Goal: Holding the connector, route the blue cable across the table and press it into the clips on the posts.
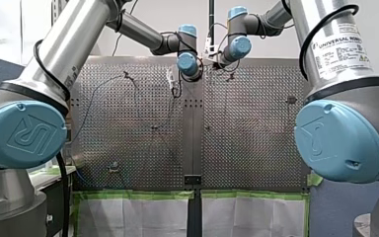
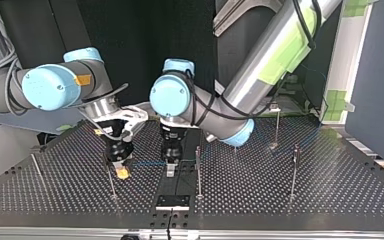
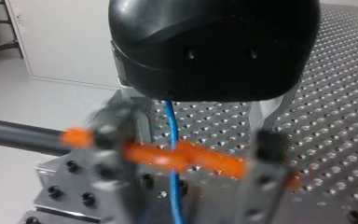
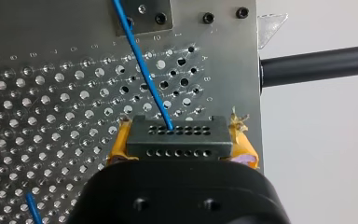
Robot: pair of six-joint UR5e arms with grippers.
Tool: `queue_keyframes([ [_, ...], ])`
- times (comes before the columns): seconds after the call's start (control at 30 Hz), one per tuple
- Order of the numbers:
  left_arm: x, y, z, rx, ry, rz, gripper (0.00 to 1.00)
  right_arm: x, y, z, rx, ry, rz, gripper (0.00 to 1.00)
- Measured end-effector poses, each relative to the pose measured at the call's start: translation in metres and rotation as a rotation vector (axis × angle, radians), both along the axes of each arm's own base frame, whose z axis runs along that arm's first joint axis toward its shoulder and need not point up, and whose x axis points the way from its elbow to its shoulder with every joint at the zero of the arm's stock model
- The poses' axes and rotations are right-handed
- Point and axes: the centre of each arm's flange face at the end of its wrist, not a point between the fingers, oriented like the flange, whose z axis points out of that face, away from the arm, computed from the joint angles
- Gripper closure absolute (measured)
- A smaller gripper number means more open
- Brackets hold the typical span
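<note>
In the right wrist view my right gripper (image 4: 179, 142), with yellow pads (image 4: 117, 145), is shut on a dark connector (image 4: 175, 137) with rows of holes. The blue cable (image 4: 144, 70) leaves the connector and runs ahead over the perforated table. In the left wrist view my left gripper (image 3: 191, 168) stands open, metal fingers (image 3: 265, 163) wide apart. The cable (image 3: 171, 126) passes between them, crossing a blurred orange strip (image 3: 200, 158). In the top view my right gripper (image 2: 122, 172) and left gripper (image 2: 170, 169) hang side by side low over the table, with cable (image 2: 147, 163) strung between them.
Thin posts stand on the table: one (image 2: 198, 170) beside my left gripper, others (image 2: 294, 170) (image 2: 276, 125) toward the top view's right, one (image 2: 111, 182) under my right gripper. A dark bolted plate (image 2: 172, 201) lies at the near edge. A black rod (image 4: 317, 63) sticks out past the table's edge.
</note>
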Motion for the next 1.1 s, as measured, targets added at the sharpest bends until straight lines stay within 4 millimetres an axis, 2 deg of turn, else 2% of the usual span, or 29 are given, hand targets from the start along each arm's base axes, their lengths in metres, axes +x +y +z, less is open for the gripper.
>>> queue_keyframes([
  [0.03, 0.000, 0.000, -0.001, 0.001, 0.002, 0.001, 0.01, 0.000, 0.000, 0.000, 0.000, 0.000, 0.000, 1.00],
  [0.1, -0.001, -0.001, -0.001, 0.004, 0.005, 0.006, 0.20, 0.000, 0.000, 0.000, 0.000, 0.000, 0.000, 1.00],
  [0.13, -0.002, -0.001, -0.001, 0.005, 0.006, 0.010, 0.20, 0.000, 0.000, 0.000, 0.000, 0.000, 0.000, 1.00],
  [0.17, -0.002, -0.001, -0.001, 0.008, 0.008, 0.016, 0.39, 0.000, 0.000, 0.000, 0.000, 0.000, 0.000, 1.00],
  [0.2, -0.003, -0.001, -0.002, 0.010, 0.009, 0.021, 0.51, 0.000, 0.000, 0.000, 0.000, 0.000, 0.000, 1.00],
  [0.23, -0.004, -0.001, -0.002, 0.011, 0.009, 0.025, 0.51, 0.000, 0.000, 0.000, 0.000, 0.000, 0.000, 1.00],
  [0.27, -0.004, -0.001, -0.002, 0.013, 0.009, 0.032, 0.74, 0.000, 0.000, 0.000, 0.000, 0.000, 0.000, 1.00],
  [0.3, -0.005, -0.001, -0.002, 0.015, 0.009, 0.037, 0.74, 0.000, 0.000, 0.000, 0.000, 0.000, 0.000, 1.00],
  [0.37, -0.006, -0.001, -0.002, 0.017, 0.010, 0.050, 0.95, 0.000, 0.000, 0.000, -0.001, 0.001, 0.000, 1.00],
  [0.4, -0.006, -0.001, -0.002, 0.017, 0.010, 0.056, 1.00, 0.000, 0.000, 0.000, -0.001, 0.001, 0.000, 1.00],
  [0.8, -0.015, 0.000, -0.007, 0.018, 0.035, 0.116, 1.00, 0.004, 0.004, -0.007, 0.010, 0.008, 0.007, 1.00],
  [1.1, -0.029, 0.001, -0.034, 0.035, 0.069, 0.125, 1.00, 0.005, 0.002, -0.038, 0.058, 0.036, 0.007, 1.00],
])
